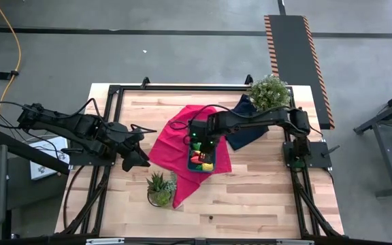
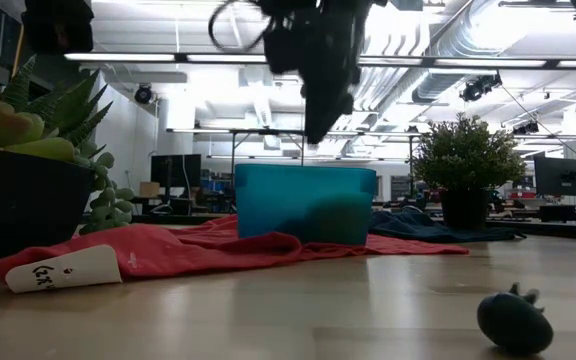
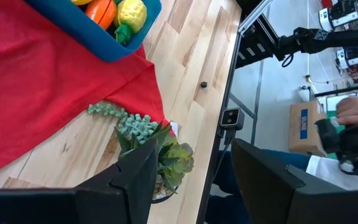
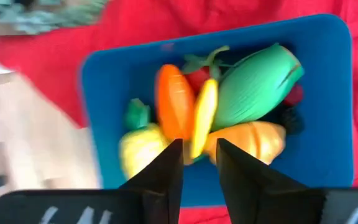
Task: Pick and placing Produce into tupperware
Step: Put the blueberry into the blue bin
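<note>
If the right gripper (image 4: pixel 196 163) bumps down, food (image 4: pixel 219 118) may pop out of the full tub (image 4: pixel 328 93) on the red cloth (image 1: pixel 165 153). Its fingers are slightly apart, holding nothing.

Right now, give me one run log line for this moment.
right gripper open above blue tub | toy produce in tub | tub on red cloth | left gripper idle beside cloth
</note>
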You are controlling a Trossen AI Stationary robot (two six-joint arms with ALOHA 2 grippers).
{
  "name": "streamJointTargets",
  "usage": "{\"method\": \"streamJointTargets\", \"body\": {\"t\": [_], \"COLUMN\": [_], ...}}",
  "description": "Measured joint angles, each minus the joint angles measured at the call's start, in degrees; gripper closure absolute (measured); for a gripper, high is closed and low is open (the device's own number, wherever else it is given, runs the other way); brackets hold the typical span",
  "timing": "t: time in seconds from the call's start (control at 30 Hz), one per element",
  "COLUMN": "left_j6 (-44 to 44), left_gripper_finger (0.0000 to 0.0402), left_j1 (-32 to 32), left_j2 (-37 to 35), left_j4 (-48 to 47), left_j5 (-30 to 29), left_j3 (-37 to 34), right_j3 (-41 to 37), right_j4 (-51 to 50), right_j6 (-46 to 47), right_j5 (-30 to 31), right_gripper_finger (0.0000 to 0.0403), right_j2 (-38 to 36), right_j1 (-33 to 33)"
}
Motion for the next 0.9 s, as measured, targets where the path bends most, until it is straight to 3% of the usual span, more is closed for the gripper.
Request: {"method": "streamJointTargets", "body": {"t": [0.33, 0.9], "left_j6": [0.3, 0.6], "left_gripper_finger": [0.0208, 0.0208], "left_j1": [0.0, 0.0], "left_j2": [0.0, 0.0], "left_j4": [0.3, 0.3], "left_j5": [-0.9, -8.2], "left_j3": [0.0, 0.0], "right_j3": [0.1, 0.1], "right_j4": [0.0, 7.1], "right_j6": [2.9, 11.6], "right_j5": [-0.2, 9.1], "right_gripper_finger": [0.0316, 0.0316], "right_j2": [-7.4, -6.8], "right_j1": [12.1, 29.6]}}
